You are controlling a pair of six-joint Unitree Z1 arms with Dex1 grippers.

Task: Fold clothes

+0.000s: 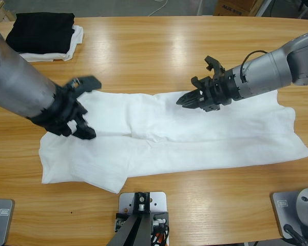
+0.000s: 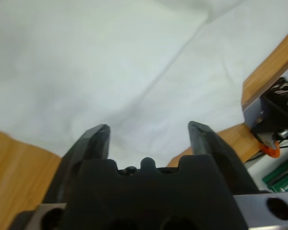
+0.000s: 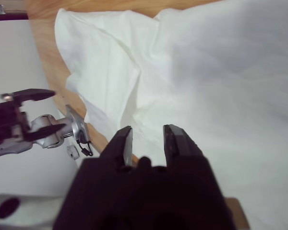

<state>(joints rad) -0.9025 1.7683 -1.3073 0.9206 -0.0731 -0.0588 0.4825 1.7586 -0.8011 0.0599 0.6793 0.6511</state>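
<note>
While both hands hover, T-shirt [image 1: 195, 138] lies half-folded.
Left hand [image 1: 84, 107] spread, right hand [image 1: 187, 99] narrowly parted; judgement: grip hem edges evenly.

Left hand [image 2: 149, 139]: two black jaws spread wide apart, nothing between them, rising from a black body at bottom edge. White T-shirt [image 2: 110, 67]: fills most of the view, creased, one long fold running diagonally. Wooden desk [image 2: 14, 167]: bare at lower left and at right edge.
</note>
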